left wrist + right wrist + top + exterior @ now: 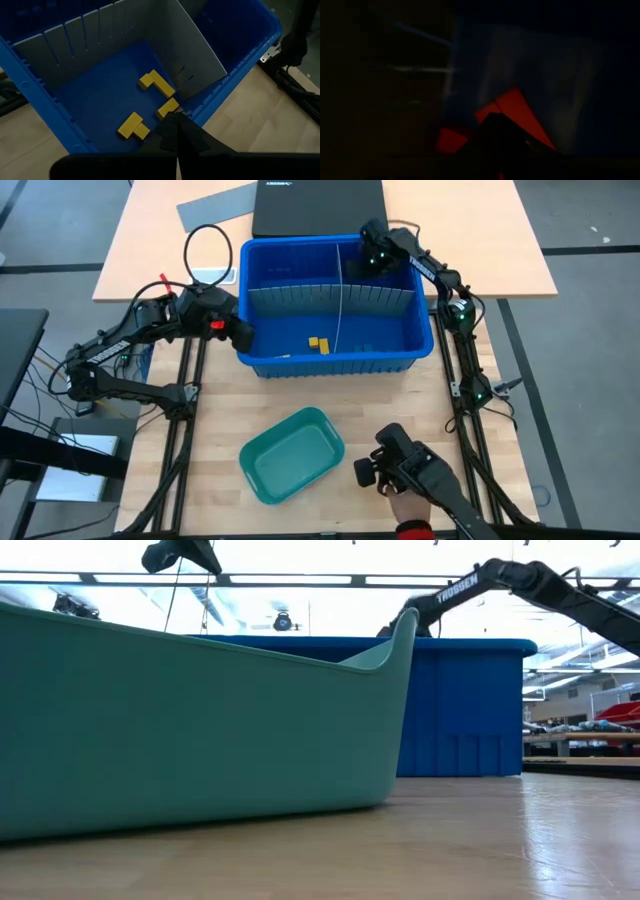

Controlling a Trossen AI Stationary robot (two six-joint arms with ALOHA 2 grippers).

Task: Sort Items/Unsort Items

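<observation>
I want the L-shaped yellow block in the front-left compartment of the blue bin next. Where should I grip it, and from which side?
Come straight down from above. The L-shaped yellow block lies flat on the floor of the blue bin, apart from the other yellow blocks. Probably close across the narrow width of its long leg. The grey divider stands close on one side, so a sideways approach looks cramped.

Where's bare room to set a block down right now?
The teal tray looks empty. Bare wood lies between it and the blue bin. Crowded: the bin's far right corner, where the right gripper is, and the yellow blocks beside the grey divider.
</observation>
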